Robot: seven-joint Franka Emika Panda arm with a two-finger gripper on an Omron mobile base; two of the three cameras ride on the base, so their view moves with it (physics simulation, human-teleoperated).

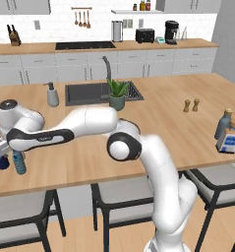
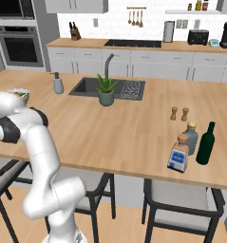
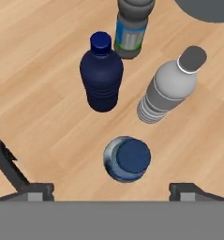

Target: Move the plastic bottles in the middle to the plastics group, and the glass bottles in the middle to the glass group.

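While my arm reaches far left over the wooden counter (image 1: 153,128), it hides most of the plastics group in the base views; a blue bottle (image 1: 19,163) peeks out below my wrist. From my hand I see a navy bottle (image 3: 101,77), a label-banded bottle (image 3: 131,29) cut off at the top edge, a grey bottle (image 3: 169,90), and the blue bottle directly beneath. My gripper (image 3: 111,190) stands wide open, holding nothing. Far right, the corked square bottle (image 2: 179,154) stands just beside the grey-blue bottle (image 2: 191,137) and green bottle (image 2: 206,143).

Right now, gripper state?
Gripper: open, holding nothing, fingers apart above the blue slim bottle standing on the counter.
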